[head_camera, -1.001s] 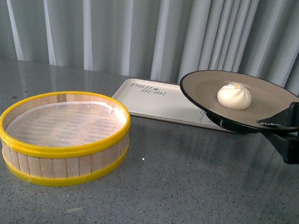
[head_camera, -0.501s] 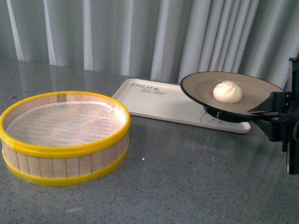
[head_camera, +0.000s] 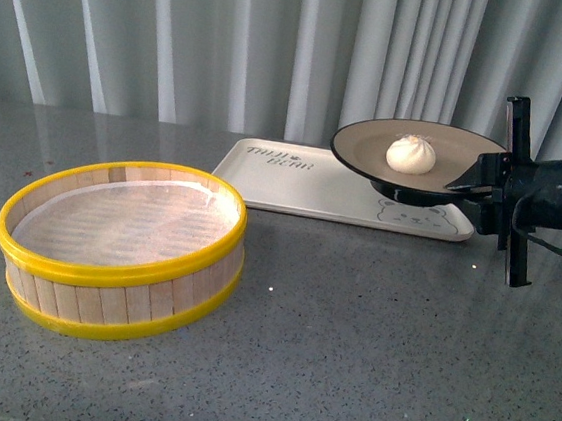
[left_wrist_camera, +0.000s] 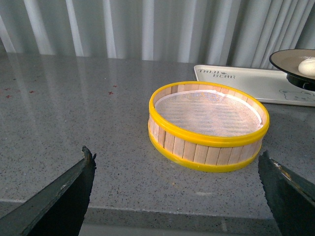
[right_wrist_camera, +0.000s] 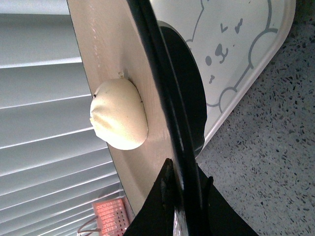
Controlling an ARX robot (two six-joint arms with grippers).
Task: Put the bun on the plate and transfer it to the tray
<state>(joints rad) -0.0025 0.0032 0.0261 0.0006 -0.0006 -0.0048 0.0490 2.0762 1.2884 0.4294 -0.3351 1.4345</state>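
The bun (head_camera: 411, 154) lies on the plate (head_camera: 363, 144) just left of the right fingers (right_wrist_camera: 157, 209), above the tray (head_camera: 303, 188), basket (head_camera: 120, 304) far left.

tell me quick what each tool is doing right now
left tool: open, empty
right tool: shut on the plate rim, bun on it

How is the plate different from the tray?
The plate is round; the tray is a rectangle. The plate is grey-beige with a black rim; the tray is cream-white with a bear drawing. The plate is held up by the right gripper, carrying the bun; the tray lies on the table. Both are flat and shallow.
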